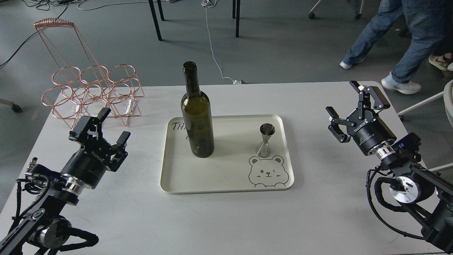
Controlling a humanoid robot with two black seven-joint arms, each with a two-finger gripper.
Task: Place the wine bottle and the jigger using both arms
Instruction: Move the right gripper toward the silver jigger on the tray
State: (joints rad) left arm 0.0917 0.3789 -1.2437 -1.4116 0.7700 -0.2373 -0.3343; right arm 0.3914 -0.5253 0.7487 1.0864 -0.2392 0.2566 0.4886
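- Bottle (197, 117) upright on tray (226, 186), left-centre, nearer the tray's far edge. Long axis vertical, neck up, mouth open to ceiling.
- Jigger (266, 140) upright too, right side of tray, just above the bear print. Axis vertical, one cone up. Well apart from bottle.
- Our left gripper (112, 126) near desk's left edge, fingers spread wide, holding nothing. Points toward the wire rack (92, 92) at the far-left corner.
- Our right gripper (348, 106) near desk's right edge, jaws wide open, empty, aimed toward desk's far edge.
- Step in hand, as we judge: draw-back after placing, both arms. Neither touches anything any more.
- To do it well: left keeps clear of bottle, backs off level so it doesn't tip. Right keeps clear of jigger; it's light, shiny, prob. slips or topples if nudged.
- Leave both vertical.
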